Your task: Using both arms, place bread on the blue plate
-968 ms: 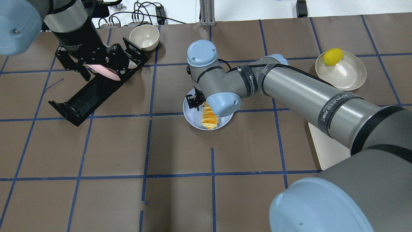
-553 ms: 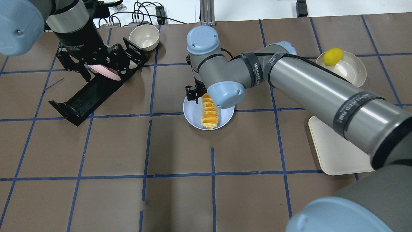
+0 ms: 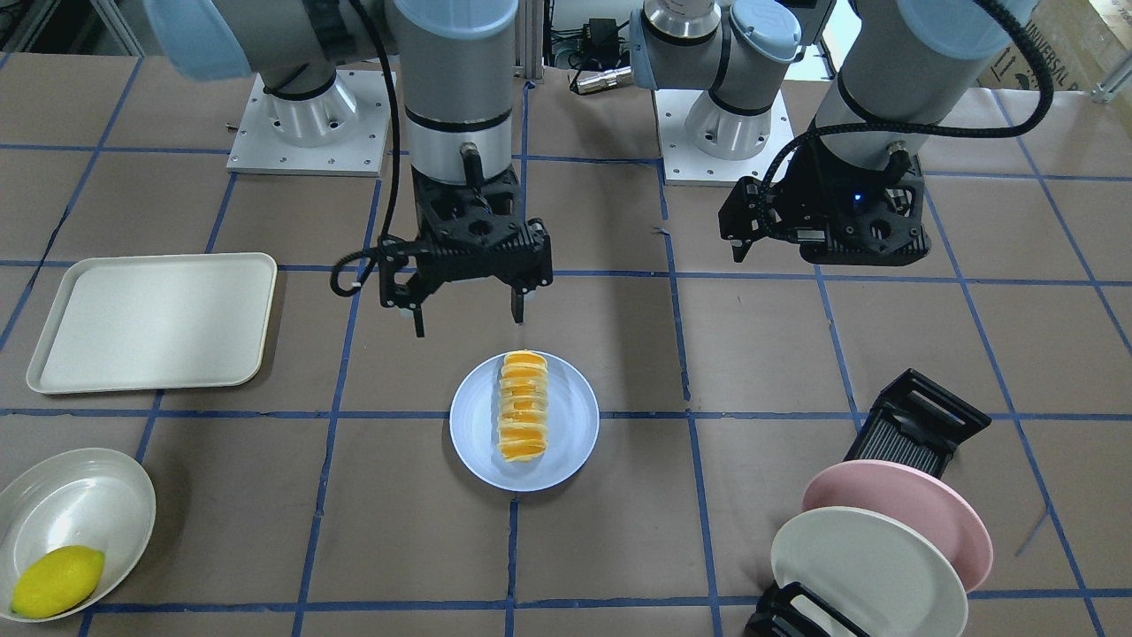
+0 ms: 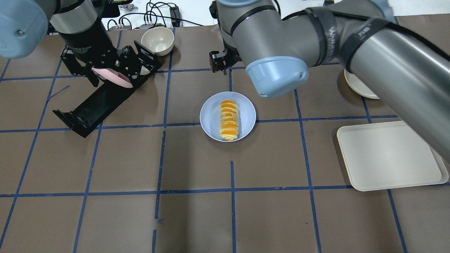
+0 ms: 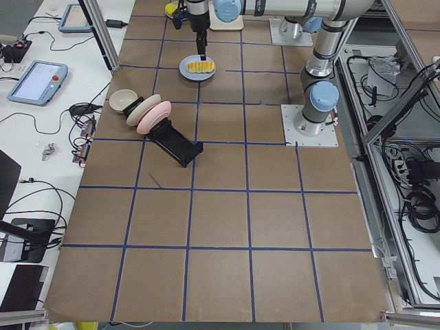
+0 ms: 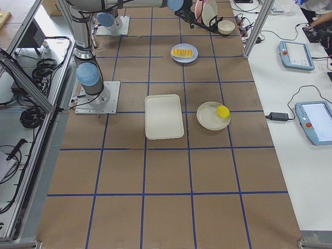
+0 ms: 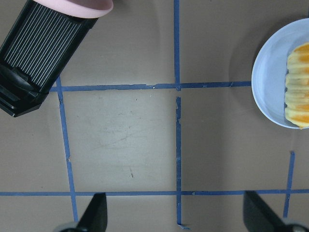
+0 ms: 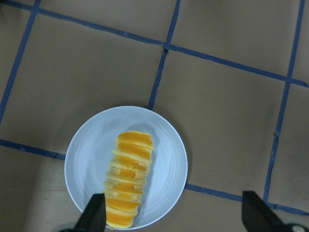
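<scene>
The bread (image 3: pixel 522 405), ribbed orange and cream, lies lengthwise on the blue plate (image 3: pixel 473 442) in the middle of the table. Both also show in the overhead view, bread (image 4: pixel 229 120) on plate (image 4: pixel 210 117). My right gripper (image 3: pixel 467 324) is open and empty, raised well above the table just behind the plate. Its wrist view looks straight down on the bread (image 8: pixel 126 179), with the fingertips (image 8: pixel 95 212) wide apart. My left gripper (image 7: pixel 176 215) is open and empty, hovering over bare table beside the plate rack. The blue plate's edge (image 7: pixel 268 92) shows at its right.
A black rack (image 3: pixel 915 416) holds a pink plate (image 3: pixel 902 500) and a cream-white plate (image 3: pixel 871 571). A cream tray (image 3: pixel 150 323) lies near my right arm. A cream bowl (image 3: pixel 84 500) holds a yellow lemon (image 3: pixel 57 579). A small cream bowl (image 4: pixel 157 40) stands behind the rack.
My right gripper has lifted off the bread and drawn up and back from the plate. The bread stays lying on the blue plate. The left arm has hardly moved.
</scene>
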Tool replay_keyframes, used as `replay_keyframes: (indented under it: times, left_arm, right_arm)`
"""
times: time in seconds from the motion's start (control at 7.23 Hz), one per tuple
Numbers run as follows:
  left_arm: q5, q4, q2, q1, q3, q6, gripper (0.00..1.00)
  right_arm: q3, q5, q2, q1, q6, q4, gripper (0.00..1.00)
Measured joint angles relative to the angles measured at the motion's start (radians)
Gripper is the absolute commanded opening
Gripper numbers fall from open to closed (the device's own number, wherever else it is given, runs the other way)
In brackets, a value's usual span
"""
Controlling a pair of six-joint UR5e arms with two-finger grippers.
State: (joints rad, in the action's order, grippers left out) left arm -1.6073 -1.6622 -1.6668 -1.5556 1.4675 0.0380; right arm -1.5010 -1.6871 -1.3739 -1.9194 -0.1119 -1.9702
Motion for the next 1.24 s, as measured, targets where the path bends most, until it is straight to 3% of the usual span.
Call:
replay_keyframes:
  times: [0.41, 0.69, 1.24]
  left_arm:
    - [0.032, 0.000, 0.004, -0.004, -0.004, -0.001, 1.00]
    - [0.039, -0.001, 0.007, -0.004, -0.004, -0.001, 1.00]
    - [0.040, -0.003, 0.009, -0.005, -0.004, -0.001, 1.00]
  right_arm:
    - [-0.050, 0.023, -0.209, 0.156, 0.007, 0.287, 1.00]
    - [-0.091, 0.028, -0.267, 0.257, 0.061, 0.357, 1.00]
    - [-0.087, 0.107, -0.305, 0.278, 0.074, 0.399, 1.00]
